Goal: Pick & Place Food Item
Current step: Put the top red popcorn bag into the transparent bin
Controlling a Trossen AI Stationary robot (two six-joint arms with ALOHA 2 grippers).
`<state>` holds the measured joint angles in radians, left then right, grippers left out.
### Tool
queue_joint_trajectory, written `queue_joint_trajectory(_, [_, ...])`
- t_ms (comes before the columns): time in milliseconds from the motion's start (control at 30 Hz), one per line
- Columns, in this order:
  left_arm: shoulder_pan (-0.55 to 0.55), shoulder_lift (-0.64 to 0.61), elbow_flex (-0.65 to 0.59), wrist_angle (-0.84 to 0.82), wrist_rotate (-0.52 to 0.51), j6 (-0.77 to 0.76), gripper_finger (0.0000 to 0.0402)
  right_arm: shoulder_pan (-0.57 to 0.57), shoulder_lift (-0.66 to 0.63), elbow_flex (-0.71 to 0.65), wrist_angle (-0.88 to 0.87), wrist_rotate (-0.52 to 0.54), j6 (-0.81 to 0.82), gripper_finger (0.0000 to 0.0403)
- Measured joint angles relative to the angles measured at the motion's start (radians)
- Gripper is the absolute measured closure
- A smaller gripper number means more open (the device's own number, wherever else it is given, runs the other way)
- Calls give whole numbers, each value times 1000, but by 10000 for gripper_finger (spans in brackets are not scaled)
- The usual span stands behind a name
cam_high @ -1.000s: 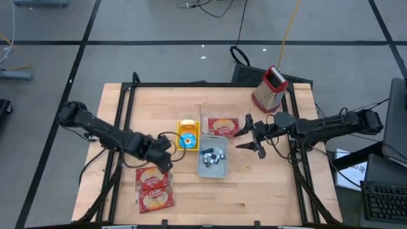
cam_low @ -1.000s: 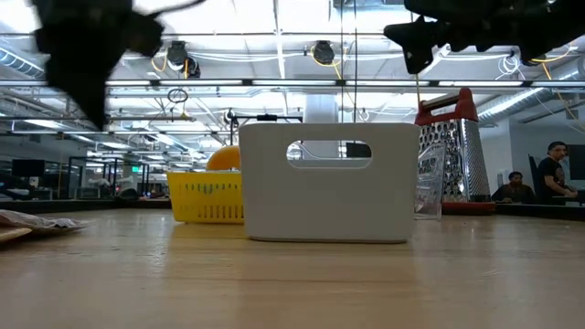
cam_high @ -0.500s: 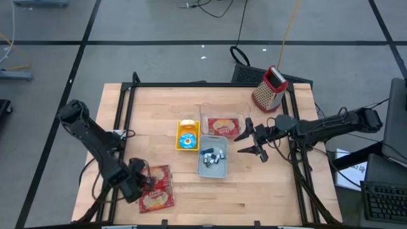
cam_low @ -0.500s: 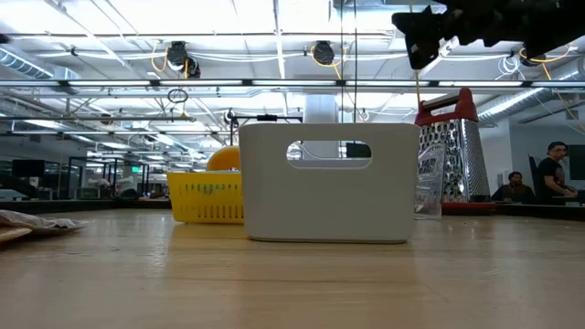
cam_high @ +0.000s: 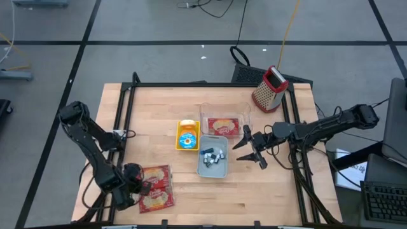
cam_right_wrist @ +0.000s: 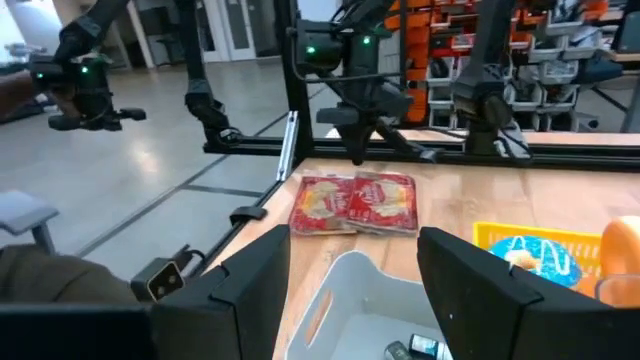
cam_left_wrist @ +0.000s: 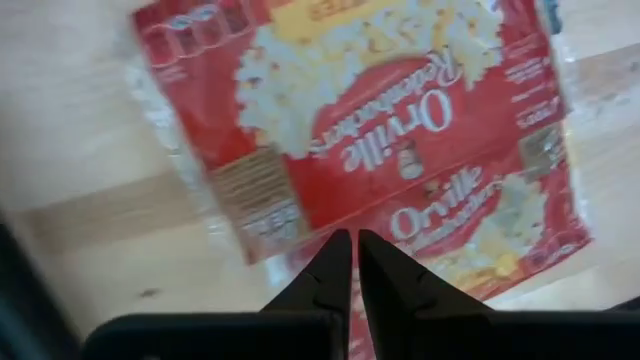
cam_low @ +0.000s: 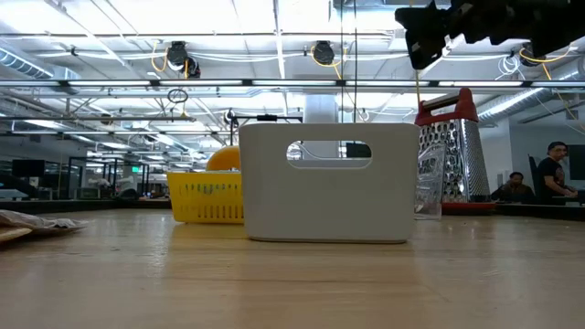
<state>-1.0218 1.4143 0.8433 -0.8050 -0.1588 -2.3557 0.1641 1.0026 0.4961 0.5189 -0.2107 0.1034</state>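
While left tool [cam_high: 135, 191] pinched, right tool [cam_high: 249, 149] wide, wooden table [cam_high: 267, 191] stands on grey floor [cam_high: 159, 57].

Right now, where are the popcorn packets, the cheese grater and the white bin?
popcorn packets [cam_high: 156, 187], high view, middle of the red wrappers.
cheese grater [cam_high: 269, 89], high view, its red body.
white bin [cam_low: 329, 206], low view, front wall.

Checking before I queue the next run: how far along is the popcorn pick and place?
Looks done: one popcorn packet lies in the clear tray. In hand: nothing yet; the left gripper, fingers shut, sits at the edge of the two popcorn packets at the table's front left. The right gripper hovers open beside the white bin. Left: both packets to grasp and move.
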Motion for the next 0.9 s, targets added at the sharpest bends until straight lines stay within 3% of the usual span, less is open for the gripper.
queue_joint_trajectory(200, [36,79,0,3,-9,49,354,19,9,0,47,1,-12,195])
queue_joint_trajectory(400, [32,193,3,83,42,279,294,31,9,0,37,0,-21,195])
queue_joint_trajectory(567, [35,194,4,68,86,290,267,31,10,0,18,1,-10,195])
queue_joint_trajectory(633, [32,175,1,46,-6,283,263,31,10,0,10,2,-10,195])
queue_joint_trajectory(767, [47,164,-1,11,-287,363,261,31,10,0,8,17,-11,195])
queue_joint_trajectory(900, [111,165,0,-10,-373,561,260,31,10,0,0,77,-4,195])
